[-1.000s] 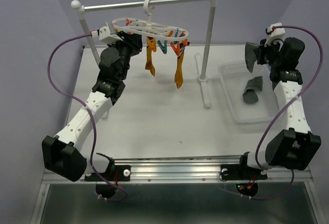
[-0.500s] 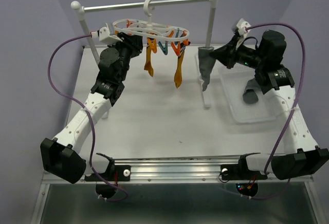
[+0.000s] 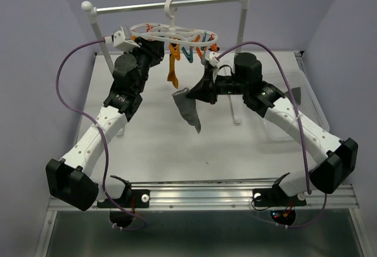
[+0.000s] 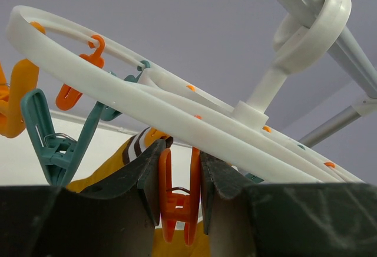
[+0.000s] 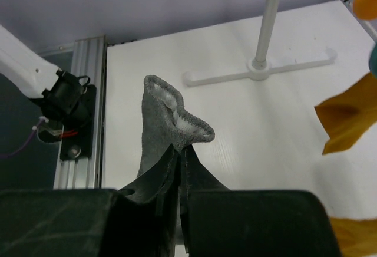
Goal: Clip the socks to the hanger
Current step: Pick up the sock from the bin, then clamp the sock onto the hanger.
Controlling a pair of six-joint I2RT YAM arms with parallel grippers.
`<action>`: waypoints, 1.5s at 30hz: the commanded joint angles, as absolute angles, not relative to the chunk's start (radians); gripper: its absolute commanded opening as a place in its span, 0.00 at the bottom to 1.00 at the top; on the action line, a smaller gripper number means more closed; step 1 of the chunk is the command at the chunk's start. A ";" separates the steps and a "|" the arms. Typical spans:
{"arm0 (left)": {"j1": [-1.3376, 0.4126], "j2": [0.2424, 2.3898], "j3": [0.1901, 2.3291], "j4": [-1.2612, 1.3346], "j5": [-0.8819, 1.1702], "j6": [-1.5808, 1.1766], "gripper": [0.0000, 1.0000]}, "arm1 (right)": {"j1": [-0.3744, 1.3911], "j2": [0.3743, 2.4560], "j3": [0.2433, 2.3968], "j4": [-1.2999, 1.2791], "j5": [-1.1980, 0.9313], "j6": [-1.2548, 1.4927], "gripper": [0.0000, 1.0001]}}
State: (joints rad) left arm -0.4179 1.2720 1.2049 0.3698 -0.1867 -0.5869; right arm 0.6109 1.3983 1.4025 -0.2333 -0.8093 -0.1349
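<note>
The white oval hanger (image 3: 154,28) hangs by its hook from the rail, and it fills the left wrist view as hanger (image 4: 147,101). My left gripper (image 3: 158,49) (image 4: 179,151) is shut on one orange clip (image 4: 178,201) under the frame. A mustard sock (image 3: 171,71) hangs clipped; its striped cuff (image 4: 134,148) shows behind the left finger. My right gripper (image 3: 199,92) (image 5: 180,151) is shut on the cuff of a dark grey sock (image 3: 188,108) (image 5: 160,121), which dangles just below the hanger. Another dark grey sock (image 3: 293,95) lies in the basket.
The metal rail stand has white posts (image 3: 240,39), and its right foot (image 3: 235,114) (image 5: 259,68) lies on the table. The clear plastic basket (image 3: 313,101) sits at the right, partly behind my right arm. Teal clips (image 4: 53,142) dangle to the left of my left fingers.
My right arm has swung left from over the basket, carrying the grey sock to just below the hanger. The left gripper has stayed on its clip.
</note>
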 commanded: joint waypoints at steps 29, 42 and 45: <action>-0.414 1.229 1.238 0.397 -0.150 -0.581 0.00 | 0.726 1.637 1.440 0.448 -0.183 0.293 0.01; -0.410 1.226 1.229 0.397 -0.146 -0.558 0.00 | 0.726 1.634 1.447 0.486 -0.233 0.299 0.01; -0.405 1.226 1.230 0.397 -0.144 -0.554 0.00 | 0.726 1.631 1.451 0.471 -0.239 0.291 0.01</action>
